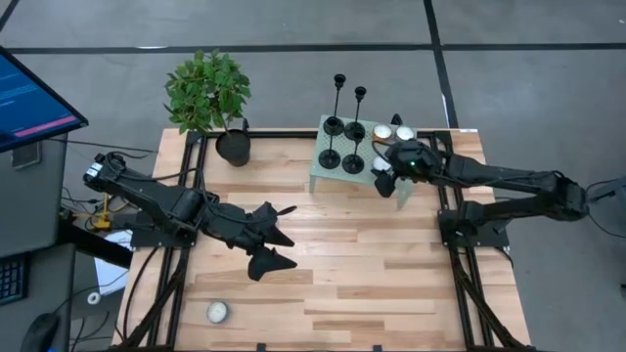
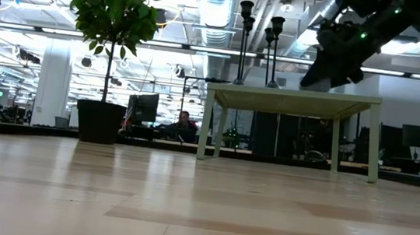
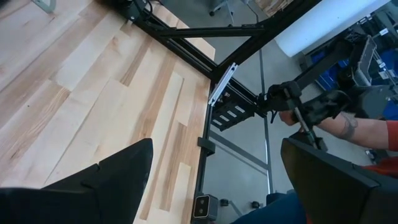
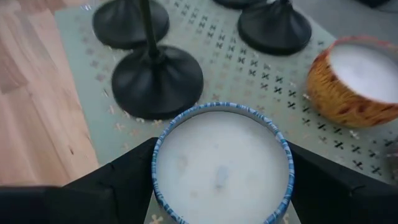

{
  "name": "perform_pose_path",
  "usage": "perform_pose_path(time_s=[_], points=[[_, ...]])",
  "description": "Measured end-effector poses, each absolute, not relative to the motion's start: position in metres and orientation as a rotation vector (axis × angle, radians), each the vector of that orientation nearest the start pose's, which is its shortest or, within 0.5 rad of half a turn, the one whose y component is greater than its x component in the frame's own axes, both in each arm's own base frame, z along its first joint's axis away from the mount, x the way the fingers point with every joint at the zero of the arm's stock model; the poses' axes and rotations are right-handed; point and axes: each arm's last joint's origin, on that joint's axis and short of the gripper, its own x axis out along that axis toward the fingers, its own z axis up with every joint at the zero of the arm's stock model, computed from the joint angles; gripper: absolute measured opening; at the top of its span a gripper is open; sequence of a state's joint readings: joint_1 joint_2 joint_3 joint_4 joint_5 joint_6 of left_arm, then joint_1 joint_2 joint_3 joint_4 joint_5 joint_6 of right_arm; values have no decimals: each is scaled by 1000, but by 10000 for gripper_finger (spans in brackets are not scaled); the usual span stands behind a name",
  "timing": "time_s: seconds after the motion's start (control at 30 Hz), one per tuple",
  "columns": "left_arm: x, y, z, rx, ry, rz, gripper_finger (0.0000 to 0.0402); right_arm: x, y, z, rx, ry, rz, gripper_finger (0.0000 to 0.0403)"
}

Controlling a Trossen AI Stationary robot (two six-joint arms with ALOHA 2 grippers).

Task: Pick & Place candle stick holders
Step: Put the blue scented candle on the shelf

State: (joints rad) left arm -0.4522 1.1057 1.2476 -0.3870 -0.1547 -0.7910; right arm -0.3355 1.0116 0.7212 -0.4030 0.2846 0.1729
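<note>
A: Black candle stick holders (image 1: 344, 132), four of them, stand upright on the pale green stand (image 1: 323, 174) at the far side of the wooden table (image 1: 342, 264). Right arm pose?

B: Right arm reaches in from the right edge, stretched nearly level across the stand's right end. The right gripper (image 1: 386, 176) points down over that end. In its wrist view the two fingers sit on either side of a blue-rimmed white candle (image 4: 222, 163), spread wide and close to the tin. I cannot tell whether they press on it.

A: Neighbours of that candle?

B: An orange candle (image 4: 357, 78) sits just beside it, and the nearest holder's disc base is right behind it.

A: Left arm?

B: Left arm lies low and bent over the table's left half, well apart from the stand. The left gripper (image 1: 269, 238) is spread open, holding nothing, facing the middle of the table.

A: Other items?

B: A potted plant (image 1: 210, 98) stands at the far left corner. One small white candle (image 1: 217, 312) sits alone near the front left edge.
</note>
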Motion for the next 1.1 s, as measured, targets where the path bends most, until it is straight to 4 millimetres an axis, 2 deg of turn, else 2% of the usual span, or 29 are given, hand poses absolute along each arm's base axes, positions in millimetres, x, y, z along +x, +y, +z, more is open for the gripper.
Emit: perform_pose_path(time_s=[0.3,0.53,0.83,0.93,1.1], points=[[208,-96,410,-709,335,-188,355,201,-78,248,171,661,-603,292],[208,-96,411,-710,331,-190,355,201,-79,248,177,665,-605,298],[208,-96,411,-710,332,-190,355,199,-80,247,202,669,-573,369],[208,-96,411,-710,332,-189,355,197,-82,256,193,650,-578,386],[208,-97,411,-713,346,-218,355,191,-84,283,160,608,-585,390]])
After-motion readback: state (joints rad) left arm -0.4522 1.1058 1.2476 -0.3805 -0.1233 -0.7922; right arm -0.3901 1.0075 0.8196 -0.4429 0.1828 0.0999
